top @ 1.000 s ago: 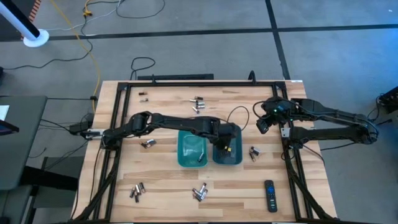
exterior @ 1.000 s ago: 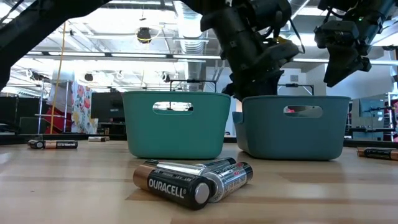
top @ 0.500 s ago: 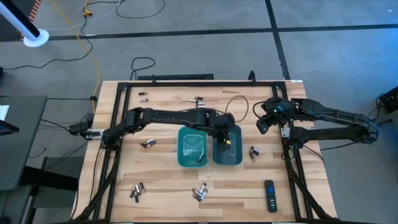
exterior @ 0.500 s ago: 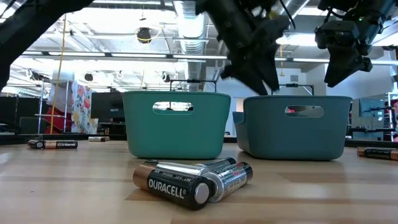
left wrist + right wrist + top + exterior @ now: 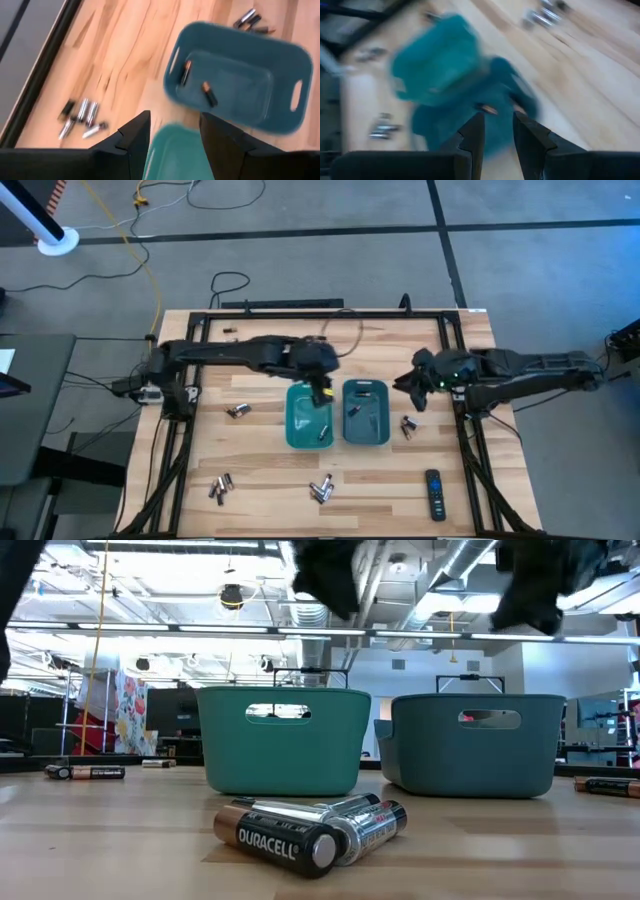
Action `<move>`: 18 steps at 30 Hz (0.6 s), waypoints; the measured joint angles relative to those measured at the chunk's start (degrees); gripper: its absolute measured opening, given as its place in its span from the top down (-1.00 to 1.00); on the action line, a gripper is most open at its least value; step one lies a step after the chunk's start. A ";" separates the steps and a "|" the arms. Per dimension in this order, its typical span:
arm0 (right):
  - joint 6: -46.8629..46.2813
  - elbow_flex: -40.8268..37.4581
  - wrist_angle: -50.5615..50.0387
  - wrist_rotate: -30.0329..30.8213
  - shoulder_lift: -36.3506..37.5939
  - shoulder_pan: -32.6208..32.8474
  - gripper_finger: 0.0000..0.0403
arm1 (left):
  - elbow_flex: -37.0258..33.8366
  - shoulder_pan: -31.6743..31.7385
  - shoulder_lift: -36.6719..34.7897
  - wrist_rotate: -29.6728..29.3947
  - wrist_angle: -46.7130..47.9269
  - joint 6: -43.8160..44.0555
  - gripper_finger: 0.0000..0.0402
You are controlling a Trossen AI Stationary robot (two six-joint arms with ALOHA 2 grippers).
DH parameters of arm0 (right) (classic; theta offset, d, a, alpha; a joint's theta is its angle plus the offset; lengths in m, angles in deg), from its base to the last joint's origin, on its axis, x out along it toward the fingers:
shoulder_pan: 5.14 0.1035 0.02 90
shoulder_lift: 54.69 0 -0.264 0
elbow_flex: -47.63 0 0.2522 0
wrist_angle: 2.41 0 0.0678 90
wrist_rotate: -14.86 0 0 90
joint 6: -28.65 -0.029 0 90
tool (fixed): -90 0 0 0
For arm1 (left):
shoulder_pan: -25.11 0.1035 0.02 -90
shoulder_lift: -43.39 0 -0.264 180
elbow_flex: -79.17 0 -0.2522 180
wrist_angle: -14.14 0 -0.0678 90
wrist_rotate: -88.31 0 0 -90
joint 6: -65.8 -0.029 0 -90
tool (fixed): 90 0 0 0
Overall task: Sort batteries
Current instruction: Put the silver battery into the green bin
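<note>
Left gripper (image 5: 320, 392) over the far rim of the green-teal plastic bin (image 5: 296, 428), fingers (image 5: 135, 135) parted, nothing between them. Right gripper (image 5: 408, 392) just off the darker blue-teal plastic bin (image 5: 378, 430), fingers (image 5: 472, 132) apart, empty. Small cylindrical batteries (image 5: 320, 490), silvery and dark copper-ended, scattered on the pale wooden bench (image 5: 260, 470): one cluster nearest the right fingers (image 5: 407, 425), others well away. Risks: both arms converging on the bins and clashing; rounded cells rolling from a glancing pinch; two touching cells lifted together; wrong bin chosen.
</note>
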 joint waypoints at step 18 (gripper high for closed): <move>0.35 17.90 13.25 0.14 -34.03 19.67 0.41 | -58.83 -10.52 -45.33 -0.37 -23.52 23.88 0.17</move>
